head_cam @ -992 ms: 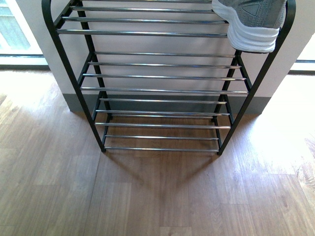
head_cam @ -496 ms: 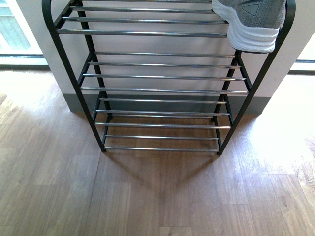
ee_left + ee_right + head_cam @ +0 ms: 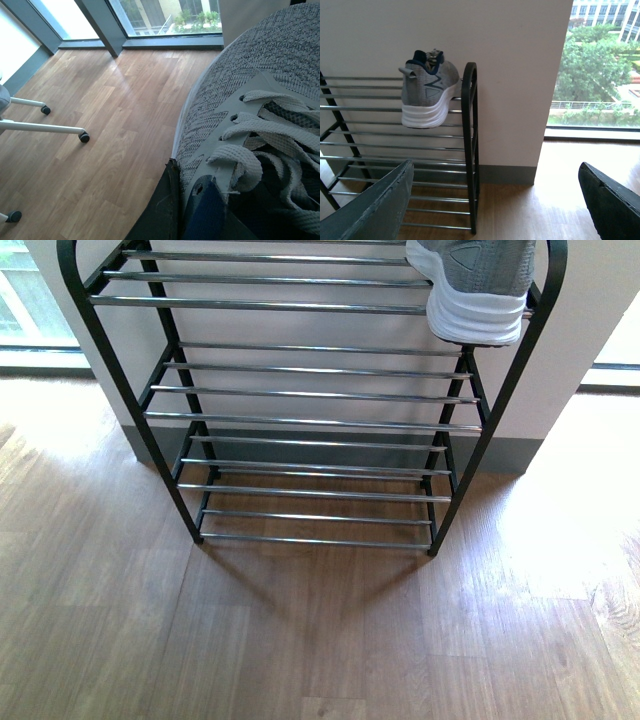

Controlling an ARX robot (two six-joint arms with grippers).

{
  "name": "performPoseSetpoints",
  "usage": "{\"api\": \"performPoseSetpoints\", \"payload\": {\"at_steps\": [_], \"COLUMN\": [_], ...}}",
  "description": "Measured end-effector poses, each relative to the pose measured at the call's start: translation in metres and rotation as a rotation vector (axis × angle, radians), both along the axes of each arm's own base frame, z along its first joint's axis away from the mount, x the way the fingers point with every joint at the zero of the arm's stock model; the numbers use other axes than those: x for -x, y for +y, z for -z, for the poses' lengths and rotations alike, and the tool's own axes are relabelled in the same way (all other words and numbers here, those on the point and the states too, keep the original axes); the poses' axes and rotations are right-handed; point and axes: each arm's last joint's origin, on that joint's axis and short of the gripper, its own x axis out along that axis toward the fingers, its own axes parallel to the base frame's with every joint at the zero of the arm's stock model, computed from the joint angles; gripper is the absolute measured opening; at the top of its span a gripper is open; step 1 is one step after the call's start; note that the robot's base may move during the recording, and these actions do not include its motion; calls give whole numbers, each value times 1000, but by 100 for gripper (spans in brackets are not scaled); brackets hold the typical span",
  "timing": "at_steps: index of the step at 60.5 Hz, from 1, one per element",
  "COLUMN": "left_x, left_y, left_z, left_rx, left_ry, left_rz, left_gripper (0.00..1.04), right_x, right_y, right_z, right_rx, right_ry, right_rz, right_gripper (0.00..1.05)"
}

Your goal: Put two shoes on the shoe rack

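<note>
- The shoe rack (image 3: 260, 305) stands straight ahead at 12 o'clock in the front view, with its black frame on the wooden floor (image 3: 320, 640) and its back to a white wall (image 3: 300, 328)
- The first shoe (image 3: 475, 285) lies on the highest tier in view, at about 1 o'clock, hard by the rack's right-hand upright
- Its heel points toward 6 o'clock, and the thick white sole hangs out past the front chrome bar
- The tiers below it carry nothing
- A bright patch of light falls on the floor at about 4 o'clock
- The left hand (image 3: 185, 210) holds the second shoe (image 3: 235, 100), which fills much of the left wrist view, well above the floor
- One dark finger (image 3: 159, 215) presses against the grey knit side by the collar; the other finger is hidden
- The off-white laces (image 3: 270, 135) and the navy lining (image 3: 205, 215) show close to the camera
- Past this shoe lie the floor, a window (image 3: 165, 15) and the white legs of a wheeled chair (image 3: 45, 127)
- The right hand (image 3: 495, 165) is spread wide and grips nothing, its two dark fingers (image 3: 370, 210) far apart
- It faces the rack's right end, well short of it; the first shoe shows on the bars there, heel outward
</note>
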Motion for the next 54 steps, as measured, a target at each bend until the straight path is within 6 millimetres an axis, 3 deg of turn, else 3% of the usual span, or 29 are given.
{"api": "performPoseSetpoints", "payload": {"at_steps": [4, 9, 13, 19, 29, 35, 43, 54], "left_x": [0, -5, -15, -38, -108, -149, -199, -281], "left_y": [-1, -4, -4, -8, -39, -62, -88, -122], "left_z": [1, -7, -10, -24, -70, -83, -86, -68], "left_rx": [11, -10, 131, 275, 377, 360, 299, 205], "left_ry": [16, 98, 52, -26, -82, -40, 17, 138], "left_rz": [-27, -196, -309, -334, -187, -74, 44, 170], "left_gripper": [1, 1, 1, 1, 1, 1, 1, 1], "right_x": [0, 0, 0, 0, 0, 0, 0, 0], "right_y": [0, 0, 0, 0, 0, 0, 0, 0], "right_z": [0, 0, 0, 0, 0, 0, 0, 0], "right_rx": [0, 0, 0, 0, 0, 0, 0, 0], "right_ry": [2, 0, 2, 0, 0, 0, 0, 0], "right_rz": [2, 1, -3, -1, -2, -2, -2, -2], "right_gripper": [95, 96, 96, 96, 96, 96, 96, 96]}}
